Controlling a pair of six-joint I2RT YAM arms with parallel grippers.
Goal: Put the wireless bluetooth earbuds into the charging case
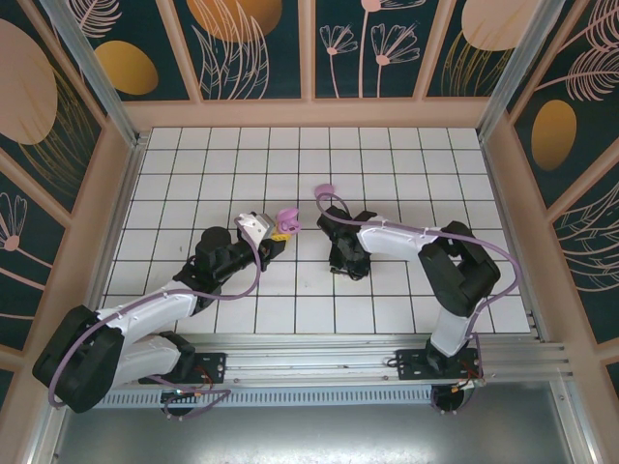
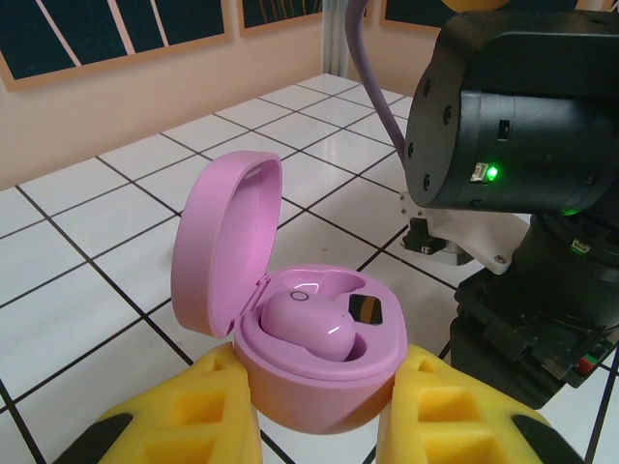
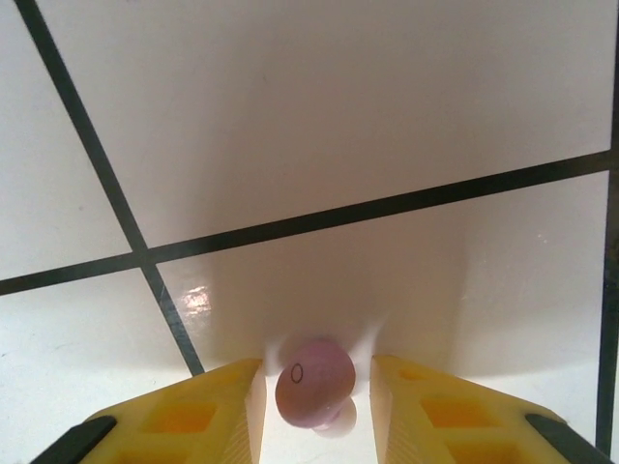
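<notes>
Top external view: the left gripper [image 1: 276, 232] holds the charging case [image 1: 285, 217] above the tiled table [image 1: 387, 155], lid raised. The right gripper [image 1: 348, 266] points down at the tiles just right of it, so the right arm is the nearer one to the loose earbud. A second lilac item [image 1: 324, 190] lies further back; it is too small to identify.

Left wrist view: the left gripper [image 2: 327, 411] is closed on the charging case [image 2: 309, 377], one yellow finger on each side of the base. One seated earbud [image 2: 309, 324] fills the socket next to the hinge. The empty socket [image 2: 365, 311] lies beside it, on the side away from the gripper's fingers.

Right wrist view: the right gripper [image 3: 317, 387] stands open, its jaws straddling the loose earbud [image 3: 311, 379] on the table. A thin gap shows on each side, so no grip is made. The earbud is centred between the fingers; its long axis is hard to read. Judgement: closing the jaws is the next move.
</notes>
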